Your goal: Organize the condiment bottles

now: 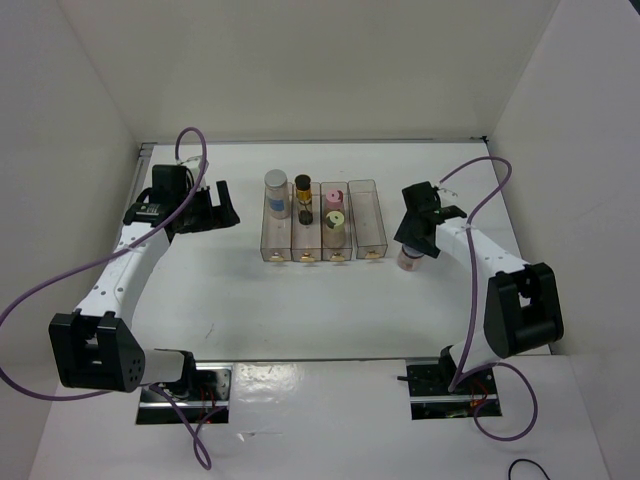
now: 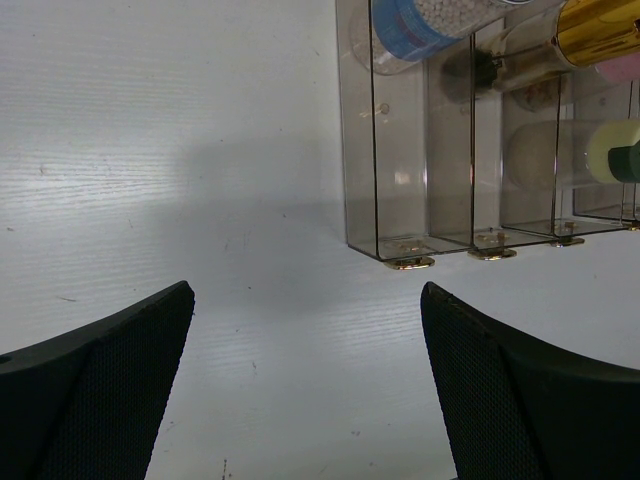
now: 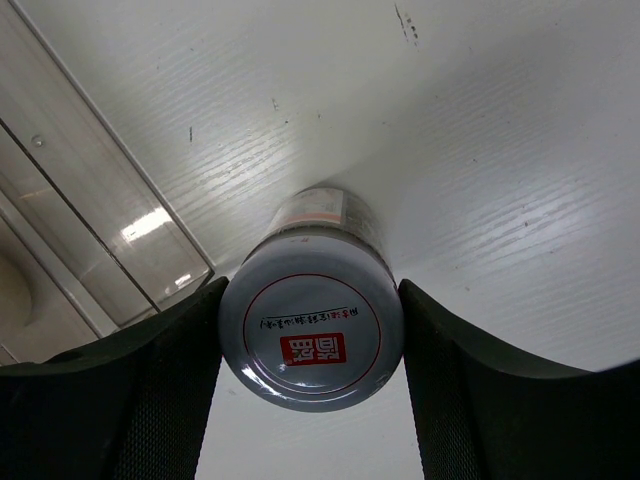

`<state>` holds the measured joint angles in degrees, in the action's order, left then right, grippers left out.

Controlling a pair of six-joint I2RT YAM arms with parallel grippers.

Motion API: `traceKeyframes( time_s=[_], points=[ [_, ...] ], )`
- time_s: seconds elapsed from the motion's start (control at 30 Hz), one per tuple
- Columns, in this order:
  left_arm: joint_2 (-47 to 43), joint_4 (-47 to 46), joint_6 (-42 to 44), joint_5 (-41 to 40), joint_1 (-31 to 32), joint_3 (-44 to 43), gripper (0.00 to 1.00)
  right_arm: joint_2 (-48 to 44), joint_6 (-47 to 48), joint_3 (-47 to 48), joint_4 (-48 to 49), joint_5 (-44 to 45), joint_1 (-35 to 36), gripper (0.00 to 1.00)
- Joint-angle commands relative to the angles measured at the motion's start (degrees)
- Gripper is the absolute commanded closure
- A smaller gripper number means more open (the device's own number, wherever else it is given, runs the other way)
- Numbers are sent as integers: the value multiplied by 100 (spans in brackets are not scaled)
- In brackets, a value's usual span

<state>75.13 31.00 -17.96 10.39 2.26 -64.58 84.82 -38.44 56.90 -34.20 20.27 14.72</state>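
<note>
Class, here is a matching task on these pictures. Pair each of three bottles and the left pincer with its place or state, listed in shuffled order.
1. silver-capped bottle
2. pink-capped bottle
3. white-lidded bottle
4. left pincer

A. open, holding nothing
B. rack, third compartment from the left in the top view
C. between the fingers of the right pincer
D. rack, leftmost compartment in the top view

Pairs: 1-D, 2-B, 3-C, 4-A

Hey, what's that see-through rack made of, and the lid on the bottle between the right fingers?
The rack: clear, smoke-tinted plastic, judging by glossy see-through walls; its gold handles look metallic. The bottle lid: smooth, white, red-printed, plastic or coated metal, can't tell.
</note>
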Motion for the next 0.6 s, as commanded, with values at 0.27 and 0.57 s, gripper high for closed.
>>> traceKeyframes(
  time_s=[0.27, 0.57],
  points=[
    [-95, -200, 99, 121, -33, 24, 0, -404, -15, 646, -430, 284, -31, 100],
    [-95, -200, 99, 174, -33, 24, 0, -642, 381, 1778, -606, -93, -31, 100]
  ],
)
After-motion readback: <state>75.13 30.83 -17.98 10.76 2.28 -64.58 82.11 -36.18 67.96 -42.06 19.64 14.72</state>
